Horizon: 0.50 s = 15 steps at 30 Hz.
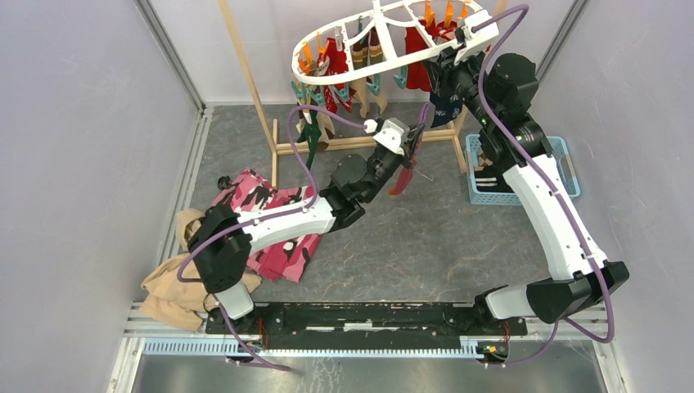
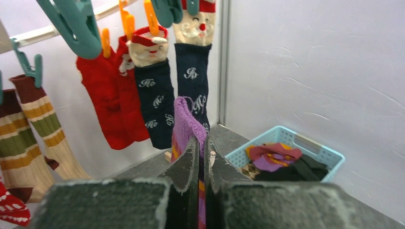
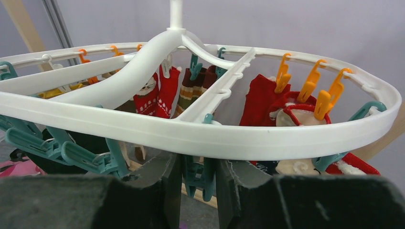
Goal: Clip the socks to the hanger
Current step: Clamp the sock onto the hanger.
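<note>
The white oval hanger (image 1: 353, 68) hangs from the wooden rack, with several socks (image 2: 154, 98) clipped under its orange and teal clips. My left gripper (image 1: 407, 154) is shut on a purple sock with yellow stripes (image 2: 186, 119), held up below the hanger's right end. That sock (image 1: 401, 178) dangles from the jaws. My right gripper (image 3: 197, 166) sits just under the hanger's rim (image 3: 200, 136), shut on a teal clip (image 3: 208, 177), squeezing it from both sides. In the top view the right gripper (image 1: 440, 64) is at the hanger's right end.
A blue basket (image 1: 565, 155) with more socks (image 2: 274, 155) stands at the right, beside the rack's foot. A pink camouflage cloth (image 1: 270, 205) and a tan cloth (image 1: 172, 286) lie at the left. The wooden rack's pole (image 1: 245, 74) slants behind the hanger.
</note>
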Motion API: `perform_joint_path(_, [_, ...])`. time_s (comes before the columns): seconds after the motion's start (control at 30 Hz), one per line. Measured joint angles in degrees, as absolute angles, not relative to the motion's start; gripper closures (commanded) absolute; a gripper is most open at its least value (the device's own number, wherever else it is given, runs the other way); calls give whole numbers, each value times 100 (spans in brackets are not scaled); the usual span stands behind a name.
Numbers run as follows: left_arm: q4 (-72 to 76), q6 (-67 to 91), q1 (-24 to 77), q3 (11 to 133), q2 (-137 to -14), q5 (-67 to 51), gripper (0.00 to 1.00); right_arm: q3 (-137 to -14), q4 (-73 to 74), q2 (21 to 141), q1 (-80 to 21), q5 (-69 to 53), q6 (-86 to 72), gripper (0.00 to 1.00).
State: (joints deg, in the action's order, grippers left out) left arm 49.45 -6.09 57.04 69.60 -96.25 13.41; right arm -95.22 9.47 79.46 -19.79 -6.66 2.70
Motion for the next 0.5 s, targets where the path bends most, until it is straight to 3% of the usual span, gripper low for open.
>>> perform_joint_path(0.5, [5349, -869, 5863, 8099, -10392, 2556, 98, -9476, 906, 7946, -1979, -698, 130, 88])
